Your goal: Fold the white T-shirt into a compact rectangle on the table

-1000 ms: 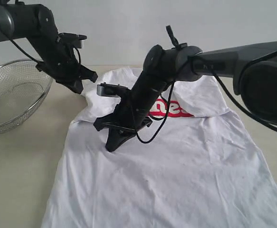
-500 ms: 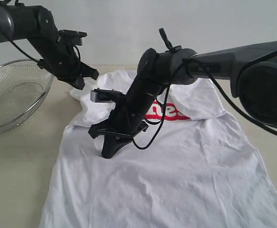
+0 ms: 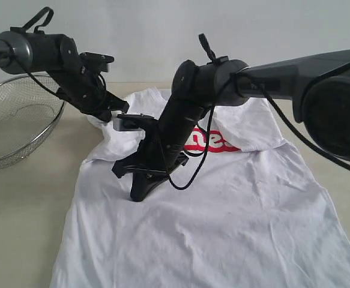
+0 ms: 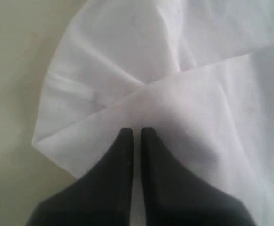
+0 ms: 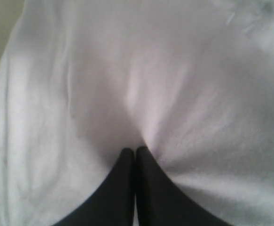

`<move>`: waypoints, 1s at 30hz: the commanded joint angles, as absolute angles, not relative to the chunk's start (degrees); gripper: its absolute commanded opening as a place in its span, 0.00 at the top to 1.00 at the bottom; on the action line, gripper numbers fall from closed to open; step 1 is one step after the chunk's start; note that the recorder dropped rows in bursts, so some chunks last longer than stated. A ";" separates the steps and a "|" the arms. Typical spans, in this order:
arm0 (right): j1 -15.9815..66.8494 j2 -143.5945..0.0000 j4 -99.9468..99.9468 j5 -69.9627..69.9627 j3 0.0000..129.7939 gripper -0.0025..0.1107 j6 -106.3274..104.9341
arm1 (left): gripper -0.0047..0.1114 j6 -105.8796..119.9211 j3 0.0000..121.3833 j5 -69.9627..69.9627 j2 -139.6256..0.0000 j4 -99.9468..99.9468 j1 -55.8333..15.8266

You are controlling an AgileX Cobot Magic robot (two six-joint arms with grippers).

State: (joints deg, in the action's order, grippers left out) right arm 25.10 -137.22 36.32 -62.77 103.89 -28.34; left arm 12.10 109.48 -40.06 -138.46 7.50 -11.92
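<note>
Beige table [image 3: 18,204]: white T-shirt [image 3: 223,228] spread, wire basket [image 3: 12,120] beside.

The left gripper [image 4: 133,133] and right gripper [image 5: 135,151] both point downward, jaws closed together.

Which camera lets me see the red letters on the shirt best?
The exterior view. Only there do the red letters show, across the white T-shirt, though the right arm hides part of them. The left wrist view and the right wrist view show only plain white cloth, with no letters.
</note>
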 commanded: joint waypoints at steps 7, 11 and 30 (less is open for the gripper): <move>25.14 -137.03 34.35 -62.37 103.35 0.98 -28.71 | 0.92 12.40 109.33 -36.64 -138.36 5.25 -11.83; 25.14 -137.03 34.99 -62.26 103.35 0.98 -28.80 | 0.92 12.40 109.33 -37.09 -138.61 5.16 -11.83; 25.14 -135.07 35.35 -61.88 103.35 0.98 -29.61 | 0.92 7.20 118.12 -39.49 -145.19 -5.89 -11.94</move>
State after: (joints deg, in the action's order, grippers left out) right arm 25.15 -135.94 35.55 -61.65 103.40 -28.58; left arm 8.06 116.93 -38.76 -143.92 -5.34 -12.02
